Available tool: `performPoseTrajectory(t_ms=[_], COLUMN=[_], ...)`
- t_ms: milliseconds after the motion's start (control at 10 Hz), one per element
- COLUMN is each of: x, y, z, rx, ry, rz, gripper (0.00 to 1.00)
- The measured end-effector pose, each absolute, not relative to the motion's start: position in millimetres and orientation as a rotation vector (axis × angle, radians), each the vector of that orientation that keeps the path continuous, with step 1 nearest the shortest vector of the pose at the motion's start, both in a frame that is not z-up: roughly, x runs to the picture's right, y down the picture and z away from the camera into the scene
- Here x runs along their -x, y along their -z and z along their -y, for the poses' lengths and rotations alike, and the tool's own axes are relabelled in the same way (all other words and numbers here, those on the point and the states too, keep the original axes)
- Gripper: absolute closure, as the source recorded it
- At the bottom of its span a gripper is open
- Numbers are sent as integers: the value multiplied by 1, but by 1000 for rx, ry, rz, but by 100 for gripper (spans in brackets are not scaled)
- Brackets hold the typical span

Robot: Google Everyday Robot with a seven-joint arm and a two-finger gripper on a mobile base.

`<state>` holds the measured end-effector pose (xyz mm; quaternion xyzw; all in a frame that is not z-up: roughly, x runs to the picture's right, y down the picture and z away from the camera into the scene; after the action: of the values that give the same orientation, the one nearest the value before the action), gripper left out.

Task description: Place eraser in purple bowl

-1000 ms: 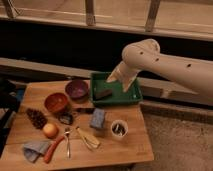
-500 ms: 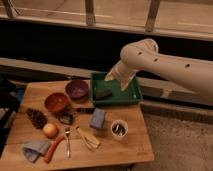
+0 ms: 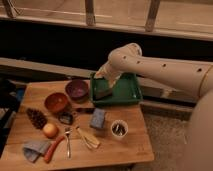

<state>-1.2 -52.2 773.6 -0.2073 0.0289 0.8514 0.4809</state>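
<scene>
The eraser (image 3: pixel 103 93) is a small dark block lying in the left part of a green tray (image 3: pixel 127 92). The purple bowl (image 3: pixel 77 89) stands on the wooden table just left of the tray, with nothing visible inside it. My gripper (image 3: pixel 103 80) hangs at the end of the big white arm (image 3: pixel 160 70), which reaches in from the right. The gripper is above the eraser, over the tray's left end. I cannot tell whether it touches the eraser.
An orange-red bowl (image 3: pixel 56 102) stands front-left of the purple one. A thin black stick (image 3: pixel 84 110), a blue-grey block (image 3: pixel 97 119) and a white cup (image 3: pixel 118 129) lie mid-table. A pine cone (image 3: pixel 36 118), an orange fruit (image 3: pixel 49 130), a fork (image 3: pixel 68 141) and a cloth (image 3: pixel 33 149) lie at front left.
The arm's end has moved left and a little down over the tray's left end, towards the eraser. The eraser and the bowls have not moved.
</scene>
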Motion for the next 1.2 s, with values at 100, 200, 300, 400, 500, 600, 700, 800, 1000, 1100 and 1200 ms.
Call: performPoseTrajectory(t_ms=[100, 200, 300, 400, 500, 600, 700, 800, 1000, 1100, 1200], x=[8, 9, 12, 13, 12, 11, 9, 10, 10, 5, 3], y=[-792, -808, -823, -835, -841, -841, -842, -841, -844, -855, -863], z=[48, 45, 42, 43, 42, 42, 42, 42, 42, 39, 36], rx=[501, 491, 484, 482, 482, 482, 480, 482, 485, 484, 480], ry=[-2065, -2056, -2045, -2034, -2032, -2033, -2035, -2033, -2049, -2089, -2107], rz=[-76, -90, -103, -122, -136, -138, -139, -138, -132, -138, -141], gripper=[35, 35, 35, 35, 35, 35, 35, 35, 35, 35, 35])
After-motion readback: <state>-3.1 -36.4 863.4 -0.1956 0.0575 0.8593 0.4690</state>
